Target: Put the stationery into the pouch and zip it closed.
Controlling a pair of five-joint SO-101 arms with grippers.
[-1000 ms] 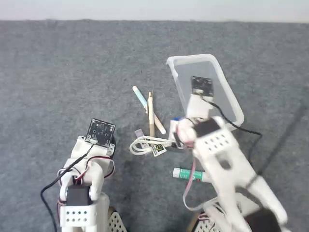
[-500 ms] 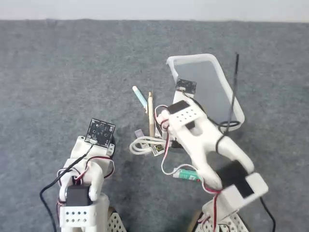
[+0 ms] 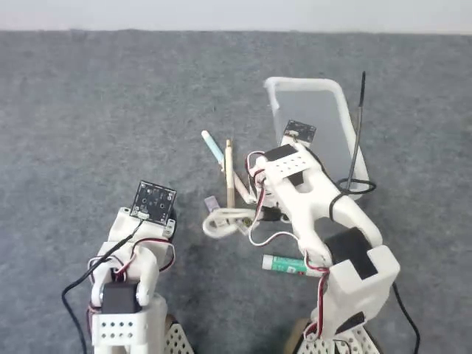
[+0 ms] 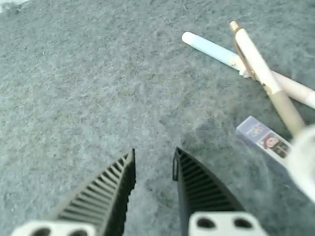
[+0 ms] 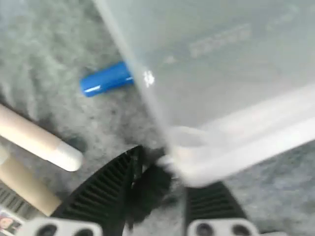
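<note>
1. While it lies flat on the gray carpet (image 3: 88, 110), the clear pouch (image 3: 310, 110) keeps its long axis running away from the arms. Its far end leans slightly left, and it sits just right of the pens.
2. Stretched over the middle of the carpet, the right arm (image 3: 310, 199) covers the pouch's near left corner.
3. At the near left, the left arm (image 3: 129, 265) is well apart from the pouch. The left gripper (image 4: 153, 156) hangs over bare carpet with its jaws a little apart and nothing between them.
4. The right gripper (image 5: 165, 172) is closing its jaws, with the pouch's corner (image 5: 221, 59) in the gap between them.
5. Two pens lie crossed left of the pouch. The pale blue pen (image 3: 213, 150) slants far-left, and the beige pen (image 3: 230, 173) points almost straight away.
6. A white cord loop (image 3: 221, 223) lies at the pens' near ends, touching the right arm.
7. A green-and-white tube (image 3: 284, 264) lies crosswise near the right arm's base.
8. A small eraser (image 3: 212, 201) sits just beside the beige pen.
9. A blue cap (image 5: 106, 78) rests against the pouch's edge.
</note>
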